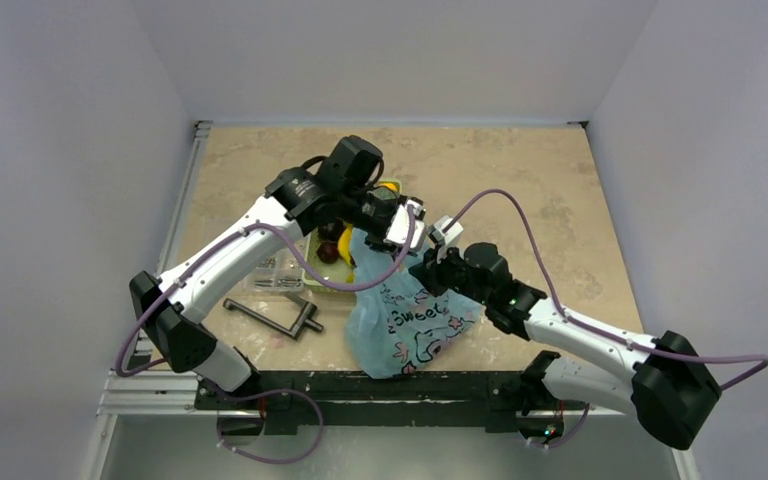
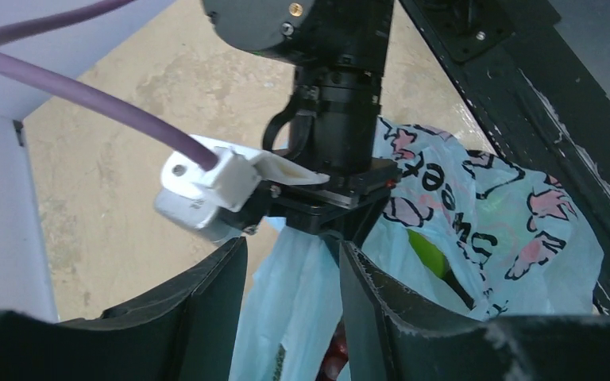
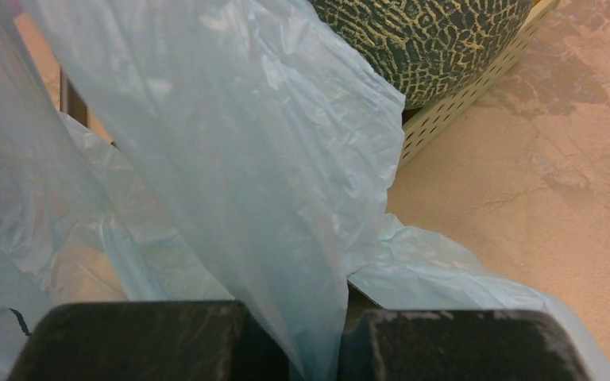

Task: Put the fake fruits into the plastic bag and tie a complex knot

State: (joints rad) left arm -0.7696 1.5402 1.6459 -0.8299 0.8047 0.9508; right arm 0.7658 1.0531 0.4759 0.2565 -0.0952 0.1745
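My right end effector clamps a fold of the plastic bag, just beside the perforated basket holding the netted melon. My left end effector stands open around the film. A high, taut mouth should ease loading.

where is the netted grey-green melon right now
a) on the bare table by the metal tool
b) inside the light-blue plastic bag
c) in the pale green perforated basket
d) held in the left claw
c: the right wrist view shows the netted grey-green melon uncovered inside the wall of the pale green perforated basket, outside the thin light-blue plastic bag, whose film is pinched in the right claw.
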